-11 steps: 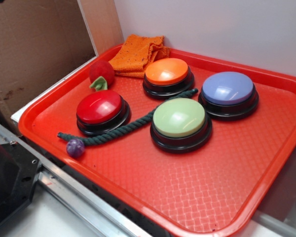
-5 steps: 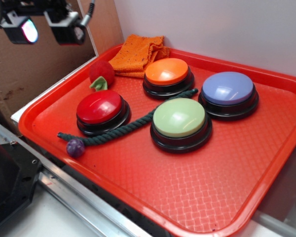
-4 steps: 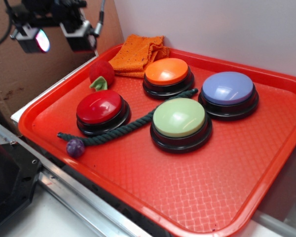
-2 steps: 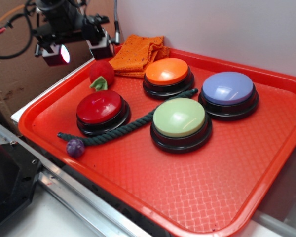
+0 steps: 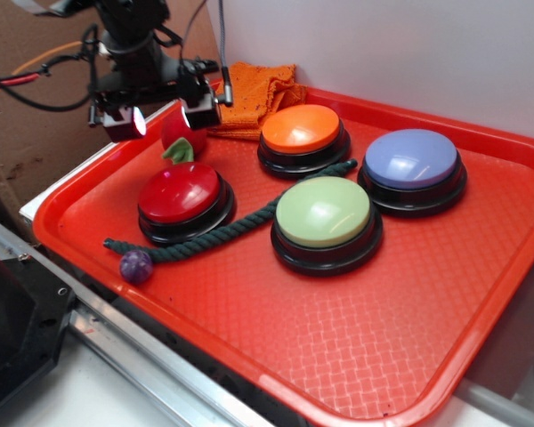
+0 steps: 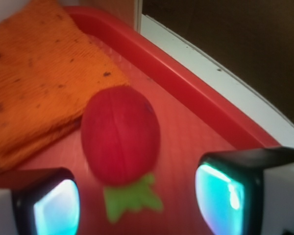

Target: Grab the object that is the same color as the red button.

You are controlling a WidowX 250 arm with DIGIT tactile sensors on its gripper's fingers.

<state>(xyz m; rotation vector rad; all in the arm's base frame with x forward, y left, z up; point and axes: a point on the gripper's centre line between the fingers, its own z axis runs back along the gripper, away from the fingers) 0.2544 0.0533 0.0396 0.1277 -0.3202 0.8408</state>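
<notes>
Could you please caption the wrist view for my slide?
Open gripper poised over the red plush fruit, beside the orange cloth.

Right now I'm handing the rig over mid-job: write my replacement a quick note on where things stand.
Hand: open, empty, hovering over the red plush fruit; in the wrist view the fruit sits between the two pads, untouched.
Fruit lies at the tray's back-left, beside the orange cloth, behind the red button.
Done: approach and rough alignment.
Left: descend, close on the fruit, lift. Ignore the purple ball.
</notes>
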